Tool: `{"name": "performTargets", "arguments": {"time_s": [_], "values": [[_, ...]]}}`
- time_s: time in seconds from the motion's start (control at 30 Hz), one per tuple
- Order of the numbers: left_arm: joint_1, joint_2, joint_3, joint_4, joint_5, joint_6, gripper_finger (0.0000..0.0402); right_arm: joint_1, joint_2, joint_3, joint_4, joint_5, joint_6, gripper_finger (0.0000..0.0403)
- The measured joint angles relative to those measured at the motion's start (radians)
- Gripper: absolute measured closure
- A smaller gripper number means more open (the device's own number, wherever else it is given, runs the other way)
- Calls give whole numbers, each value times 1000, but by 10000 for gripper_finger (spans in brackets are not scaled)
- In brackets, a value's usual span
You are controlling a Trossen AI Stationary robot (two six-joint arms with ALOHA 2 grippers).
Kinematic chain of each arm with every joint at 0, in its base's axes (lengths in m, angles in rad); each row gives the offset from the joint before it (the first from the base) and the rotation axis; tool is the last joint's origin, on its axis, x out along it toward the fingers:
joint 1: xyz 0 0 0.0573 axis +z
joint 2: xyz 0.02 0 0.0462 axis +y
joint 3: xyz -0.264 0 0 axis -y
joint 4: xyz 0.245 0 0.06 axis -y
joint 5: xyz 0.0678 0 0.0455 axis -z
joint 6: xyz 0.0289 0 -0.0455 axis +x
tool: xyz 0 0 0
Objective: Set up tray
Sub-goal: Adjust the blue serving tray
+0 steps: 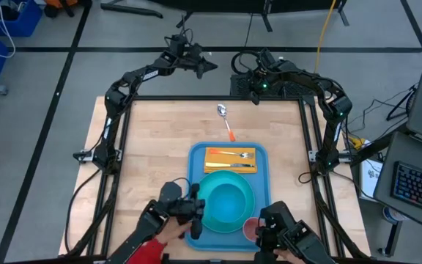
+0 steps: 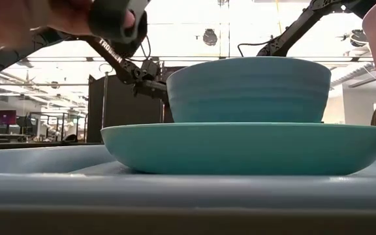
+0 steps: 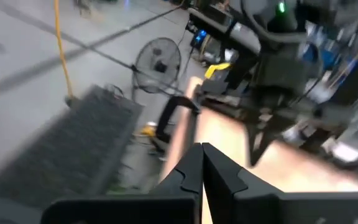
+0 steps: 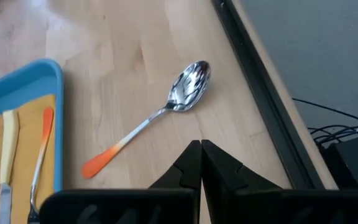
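Observation:
The light-blue tray [image 1: 198, 158] lies on the wooden table toward its near edge. On it are a turquoise plate [image 2: 247, 147] with a bowl [image 1: 229, 202] standing in it, and a yellow napkin [image 1: 215, 155] with a fork and a knife lying on top. A spoon [image 4: 166, 112] with an orange handle end lies flat on the table between the tray and the far edge. My right gripper [image 4: 201, 144] hovers shut above the table just beyond the spoon. My left gripper [image 1: 212, 67] is shut and in the air past the table's far edge.
A pink cup [image 1: 250, 230] stands on the tray's near right corner. Two more dark arms with a person's hands on them [image 1: 174, 213] [image 1: 284, 235] reach in at the near edge. Black frame rails [image 1: 310, 132] run along the table's sides.

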Motion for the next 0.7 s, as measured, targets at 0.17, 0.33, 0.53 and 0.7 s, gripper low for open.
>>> {"name": "performTargets", "arguments": {"time_s": [0.17, 0.33, 0.53, 0.7], "values": [[3, -1, 0, -97, 35, -134, 391, 0, 0, 0, -4, 1, 4, 403], [2, -1, 0, -210, 136, -111, 386, -1, 0, 0, 3, 2, 4, 403], [-3, -1, 0, -396, 181, 67, 393, -11, 0, 0, 42, 25, 31, 403], [-17, -1, 0, -549, 132, 159, 398, -14, -9, 0, -8, 140, 174, 403]]}}
